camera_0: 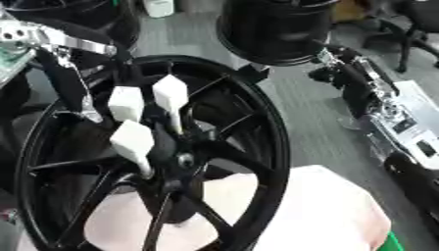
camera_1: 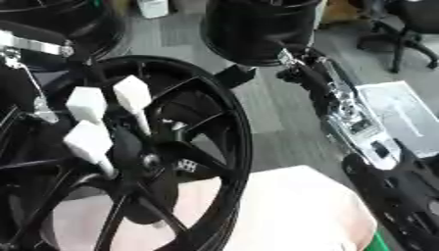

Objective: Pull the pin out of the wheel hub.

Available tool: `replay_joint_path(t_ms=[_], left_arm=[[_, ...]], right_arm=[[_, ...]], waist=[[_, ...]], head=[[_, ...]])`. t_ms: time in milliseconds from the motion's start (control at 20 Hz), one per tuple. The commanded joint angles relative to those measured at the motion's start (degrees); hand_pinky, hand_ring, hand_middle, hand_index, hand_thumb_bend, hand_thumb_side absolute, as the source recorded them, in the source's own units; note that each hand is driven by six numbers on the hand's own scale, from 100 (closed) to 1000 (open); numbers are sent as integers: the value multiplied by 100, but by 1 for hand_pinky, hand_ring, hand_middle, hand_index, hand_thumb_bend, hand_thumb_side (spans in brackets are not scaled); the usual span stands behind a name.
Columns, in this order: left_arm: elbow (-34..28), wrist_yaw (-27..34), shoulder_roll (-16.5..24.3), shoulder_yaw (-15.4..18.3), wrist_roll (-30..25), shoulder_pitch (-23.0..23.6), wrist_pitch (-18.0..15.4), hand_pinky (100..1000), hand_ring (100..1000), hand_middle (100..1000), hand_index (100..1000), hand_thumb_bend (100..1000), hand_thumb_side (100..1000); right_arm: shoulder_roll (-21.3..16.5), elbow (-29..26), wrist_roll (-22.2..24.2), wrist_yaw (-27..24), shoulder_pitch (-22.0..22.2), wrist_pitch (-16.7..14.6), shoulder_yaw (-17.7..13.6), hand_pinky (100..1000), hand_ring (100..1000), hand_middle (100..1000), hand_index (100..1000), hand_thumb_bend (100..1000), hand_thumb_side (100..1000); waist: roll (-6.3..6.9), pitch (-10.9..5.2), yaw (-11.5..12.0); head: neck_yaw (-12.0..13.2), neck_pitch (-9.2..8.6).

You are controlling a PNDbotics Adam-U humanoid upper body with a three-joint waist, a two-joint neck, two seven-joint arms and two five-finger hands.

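Observation:
A black spoked wheel hub (camera_0: 257,122) stands tilted on a pale pink cover (camera_0: 334,211). Three white blocky pin heads sit near its centre: one (camera_0: 170,93) on a thin metal stem, one (camera_0: 126,103) beside it, and a lower one (camera_0: 133,139) whose stem runs toward the centre hole (camera_0: 184,159). My left arm comes down from the upper left corner, and its dark hand (camera_0: 75,93) lies against the spokes just left of the pins. My right hand (camera_1: 296,71) is off the wheel at the upper right, beside a black drum.
A large black drum (camera_0: 274,29) stands behind the wheel, and another dark wheel (camera_0: 77,14) lies at the top left. My right forearm (camera_1: 352,117) runs down the right side over a white panel (camera_1: 403,112). An office chair (camera_0: 411,29) stands at the top right.

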Motion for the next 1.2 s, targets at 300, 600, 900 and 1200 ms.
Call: replay_joint_path(t_ms=[300, 600, 900, 1200], left_arm=[[29, -73, -3, 64, 8, -155, -4, 895, 849, 801, 820, 525, 100], [58, -100, -78, 79, 8, -195, 23, 890, 841, 784, 793, 482, 100], [62, -94, -99, 62, 8, -207, 49, 886, 830, 765, 718, 415, 100], [64, -234, -93, 73, 8, -202, 19, 871, 788, 711, 519, 286, 100]], right_arm=[[-78, -83, 14, -21, -124, 6, -32, 788, 599, 643, 787, 451, 495], [-56, -84, 22, -17, -145, 10, -25, 788, 599, 643, 787, 450, 496], [-52, -78, 20, -12, -148, 9, -27, 788, 599, 644, 787, 449, 497], [-50, -79, 11, -14, -149, 5, -36, 788, 599, 644, 787, 448, 499]], waist=[[-19, -66, -30], [-2, -52, -57], [28, -48, -74], [34, -51, -85]], head=[[58, -67], [70, -81], [72, -97], [78, -113]])
